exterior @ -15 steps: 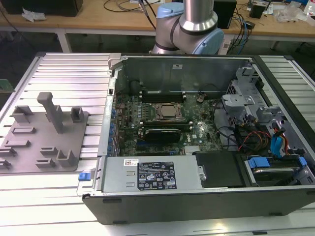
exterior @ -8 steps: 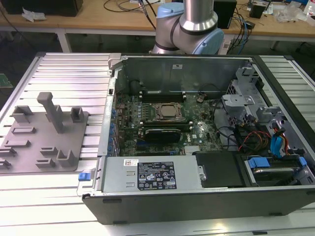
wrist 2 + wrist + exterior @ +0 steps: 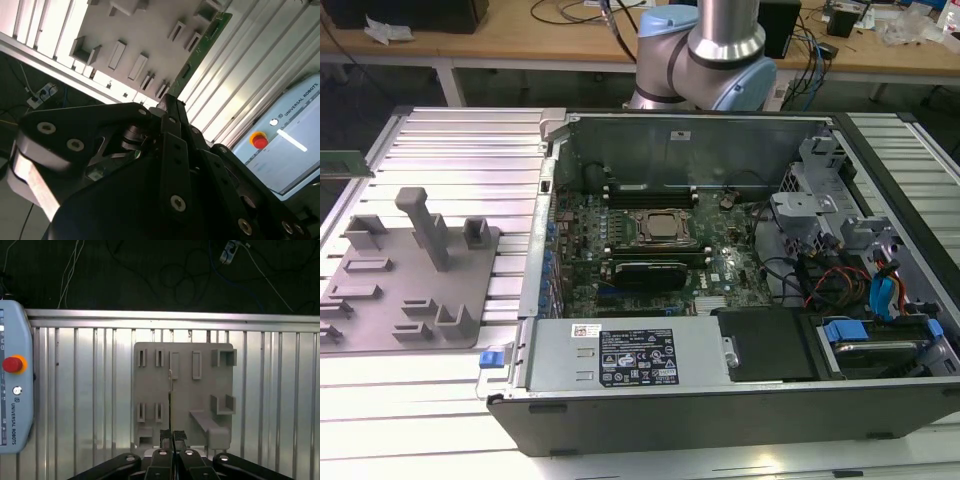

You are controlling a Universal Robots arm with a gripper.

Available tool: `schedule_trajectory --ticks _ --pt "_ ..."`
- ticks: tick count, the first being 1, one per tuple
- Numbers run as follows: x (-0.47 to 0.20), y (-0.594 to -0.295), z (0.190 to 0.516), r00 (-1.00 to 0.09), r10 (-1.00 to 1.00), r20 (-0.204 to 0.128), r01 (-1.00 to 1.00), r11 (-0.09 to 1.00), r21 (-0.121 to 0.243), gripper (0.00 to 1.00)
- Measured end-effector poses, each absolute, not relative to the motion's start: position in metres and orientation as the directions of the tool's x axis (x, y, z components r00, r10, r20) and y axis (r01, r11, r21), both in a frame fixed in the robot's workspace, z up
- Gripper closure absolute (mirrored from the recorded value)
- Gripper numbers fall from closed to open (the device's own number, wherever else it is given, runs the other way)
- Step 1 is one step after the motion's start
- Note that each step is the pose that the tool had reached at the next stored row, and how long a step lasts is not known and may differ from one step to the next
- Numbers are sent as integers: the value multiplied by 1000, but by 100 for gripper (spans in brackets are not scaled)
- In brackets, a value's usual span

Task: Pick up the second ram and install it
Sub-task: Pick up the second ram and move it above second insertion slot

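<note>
By the edge of the ribbed metal surface (image 3: 460, 150) at the exterior view's left, the second ram (image 3: 340, 162) shows as a green strip, roughly level, held over the grey holder block (image 3: 415, 290). Toward the exterior view's right stands the open computer case (image 3: 720, 415), well apart from the stick, with long black slots (image 3: 650, 188) on either side of the silver processor (image 3: 660, 228). In both wrist views the jaws are clamped on one end of the second ram. In the second wrist view the green board runs straight out from between the black fingers (image 3: 172, 145). In the first wrist view it is edge-on, a thin line over the holder block. A teach pendant (image 3: 15, 405) with a red button lies on the surface near the block.
</note>
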State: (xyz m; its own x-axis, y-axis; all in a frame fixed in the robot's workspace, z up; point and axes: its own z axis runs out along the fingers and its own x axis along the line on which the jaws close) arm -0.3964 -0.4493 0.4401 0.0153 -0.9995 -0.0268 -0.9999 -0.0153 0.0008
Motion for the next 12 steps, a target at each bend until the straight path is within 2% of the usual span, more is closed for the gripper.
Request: schedule_trajectory --ticks 12 --pt "-337 -449 440 15 -1000 -27 -1000 -15 1 91"
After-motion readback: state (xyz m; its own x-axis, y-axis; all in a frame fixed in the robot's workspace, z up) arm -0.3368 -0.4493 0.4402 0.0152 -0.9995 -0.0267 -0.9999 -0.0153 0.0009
